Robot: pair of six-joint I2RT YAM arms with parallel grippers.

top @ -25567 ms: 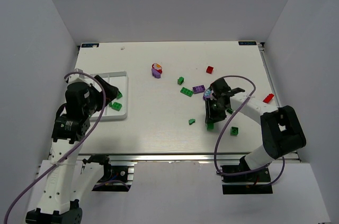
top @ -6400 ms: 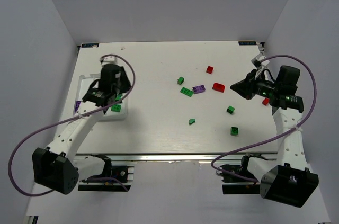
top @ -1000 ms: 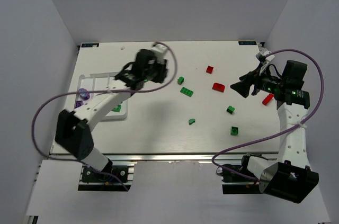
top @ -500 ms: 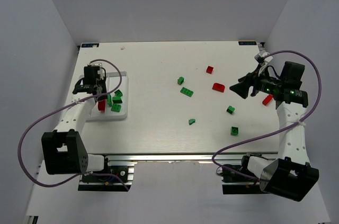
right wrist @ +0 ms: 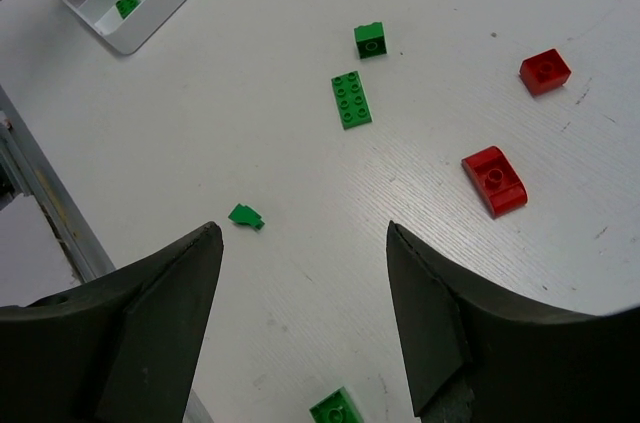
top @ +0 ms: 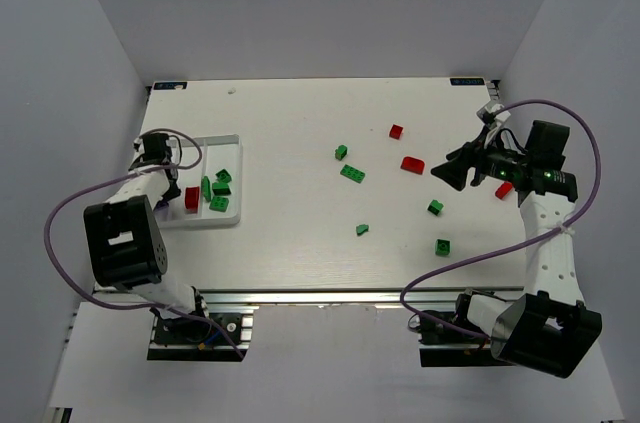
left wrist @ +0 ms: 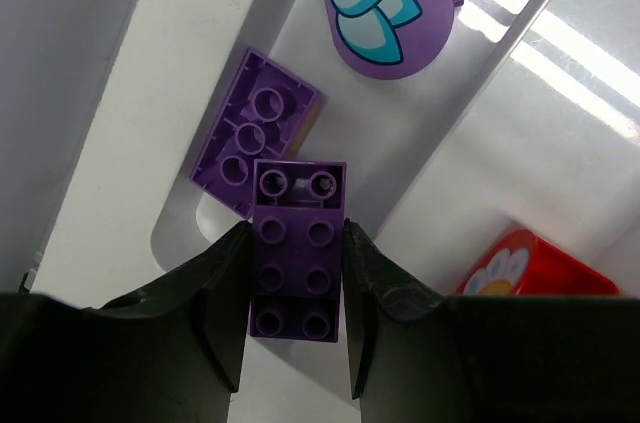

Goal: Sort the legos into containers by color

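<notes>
In the left wrist view my left gripper (left wrist: pixel 296 245) is shut on a dark purple lego (left wrist: pixel 297 273), held just over the tray's (left wrist: pixel 470 133) left compartment. Below it lie a second purple brick (left wrist: pixel 255 133), studs down, and a rounded purple piece (left wrist: pixel 390 3) with a flower print. From above, the left gripper (top: pixel 155 153) sits at the left end of the white tray (top: pixel 232 143). My right gripper (top: pixel 450 171) hangs open and empty above the table's right side, over a small green piece (right wrist: pixel 246 215) and a curved red brick (right wrist: pixel 494 180).
Loose green bricks (top: pixel 352 173) (top: pixel 341 152) (top: pixel 436 207) (top: pixel 442 247) and red ones (top: pixel 396 131) (top: pixel 505 189) dot the table's right half. In the tray, a red brick (top: pixel 191 197) lies beside several green bricks (top: pixel 219 203). Grey walls close in the table on both sides.
The left arm swung from the table's middle back to the tray with the purple brick, ending over the left compartment. The right arm has risen well above the table.
</notes>
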